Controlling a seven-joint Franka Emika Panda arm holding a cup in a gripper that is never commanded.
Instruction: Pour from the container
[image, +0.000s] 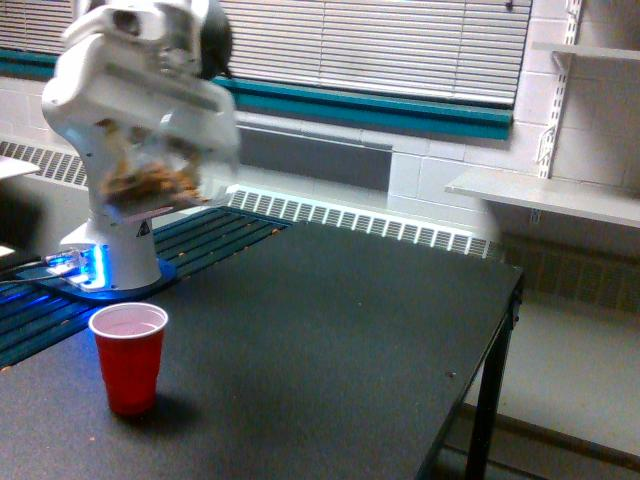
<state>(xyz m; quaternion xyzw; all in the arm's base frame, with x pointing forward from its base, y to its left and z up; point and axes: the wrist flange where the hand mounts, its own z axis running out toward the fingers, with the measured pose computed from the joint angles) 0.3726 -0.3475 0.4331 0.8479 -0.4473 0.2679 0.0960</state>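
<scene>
The white robot gripper (150, 150) is clamped around a clear, see-through plastic tumbler (165, 170), holding it tilted in the air above the black tabletop (340, 340), over the table's left edge in the exterior view. Motion blur softens both. A brown, crumbly filling (150, 183) lies in the lower part of the tumbler. Below it, near the table's front left corner, an opaque red plastic party cup (129, 357) stands upright and well apart from the tumbler. The arm's white base (110, 235) stands behind the red cup.
</scene>
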